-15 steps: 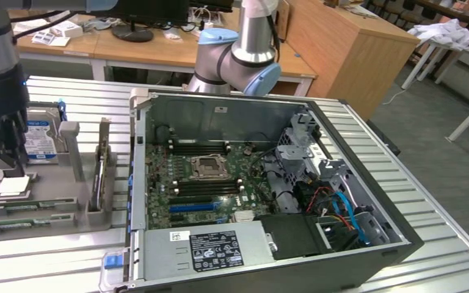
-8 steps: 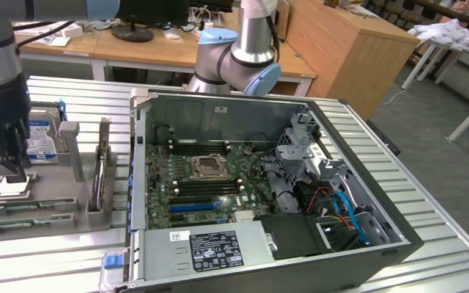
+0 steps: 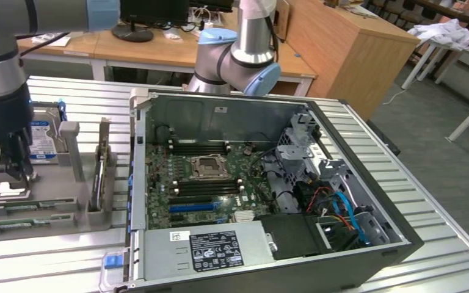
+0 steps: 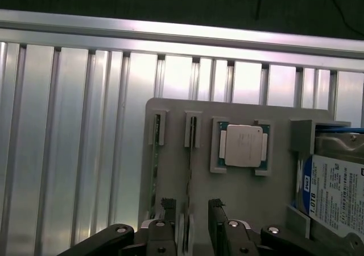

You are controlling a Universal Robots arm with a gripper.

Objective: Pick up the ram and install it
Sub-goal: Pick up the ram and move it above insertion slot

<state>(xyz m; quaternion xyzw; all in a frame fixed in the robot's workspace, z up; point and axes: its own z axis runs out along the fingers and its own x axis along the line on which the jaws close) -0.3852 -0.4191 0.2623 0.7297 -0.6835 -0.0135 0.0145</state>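
Two ram sticks stand on edge in slots of a grey holder plate (image 4: 170,153). One ram stick (image 4: 152,176) shows its green edge. The other ram stick (image 4: 191,170) runs straight in between my fingers. My gripper (image 4: 191,213) is open, with one finger on each side of that stick and a gap to it on both sides. In the exterior view my gripper (image 3: 7,174) hangs low over the holder at the exterior view's left, just above the green ram sticks (image 3: 21,209).
On the holder also sit a CPU (image 4: 243,145) and a blue-labelled hard drive (image 4: 335,193). The open computer case (image 3: 397,244) lies to the exterior view's right, with its motherboard (image 3: 206,177) and memory slots (image 3: 202,186) exposed. The table top (image 4: 68,153) is ribbed aluminium.
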